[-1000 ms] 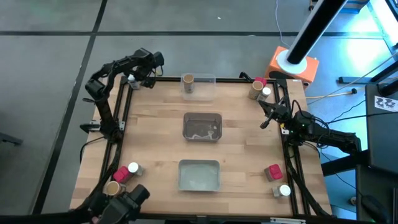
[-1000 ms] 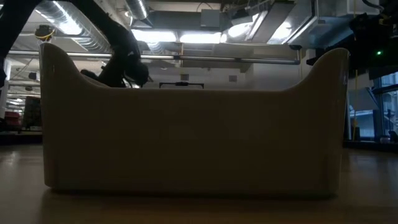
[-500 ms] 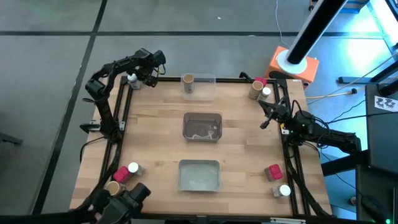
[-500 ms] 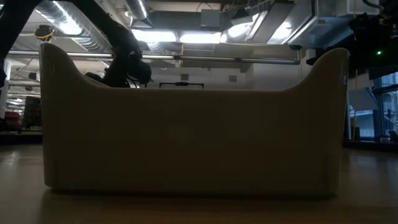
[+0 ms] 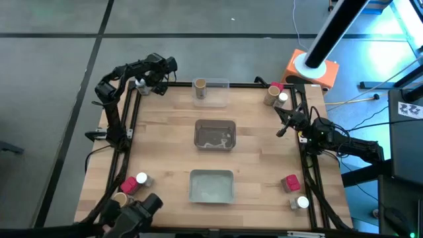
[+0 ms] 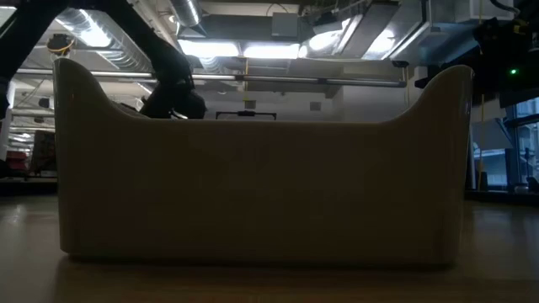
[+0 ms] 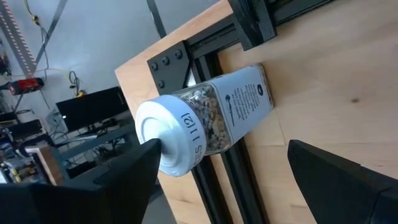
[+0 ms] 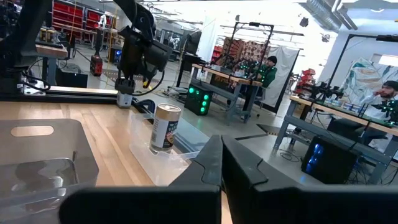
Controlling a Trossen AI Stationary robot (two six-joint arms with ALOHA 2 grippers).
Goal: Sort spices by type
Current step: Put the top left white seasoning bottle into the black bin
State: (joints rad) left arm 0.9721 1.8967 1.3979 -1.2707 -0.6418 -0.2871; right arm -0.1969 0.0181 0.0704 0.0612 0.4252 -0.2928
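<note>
A dark jar with a white round lid (image 7: pixel 199 134) stands at the table's far-left corner (image 5: pixel 140 84). My left gripper (image 7: pixel 222 149) is open there, a finger on each side of the jar (image 5: pixel 153 79). A tan-topped cylinder (image 5: pixel 199 86) stands in the clear far tray. Three spices cluster at the far-right corner: red (image 5: pixel 275 87), tan (image 5: pixel 269 98) and white-lidded (image 5: pixel 283 98). Three more stand near left (image 5: pixel 132 185) and two near right (image 5: pixel 294 192). My right gripper (image 5: pixel 283 127) is shut and waits by the right edge (image 8: pixel 221 162). My left gripper has one finger (image 7: pixel 134 180) right beside the jar's white lid (image 7: pixel 165 146), slanting down from the table's left side. Whether it touches the lid I cannot tell. The other finger stands clear of the jar, which rests upright on the table.
A grey tray (image 5: pixel 215 135) sits mid-table and another tray (image 5: pixel 211 185) near the front; in the low view that near tray's wall (image 6: pixel 261 194) fills the picture. Black frame rails (image 5: pixel 129 112) run along the table's edges. Bare wood lies between the trays and the corners.
My left gripper has come down a little toward the white-lidded jar at the far-left corner. The jar has stayed in place.
</note>
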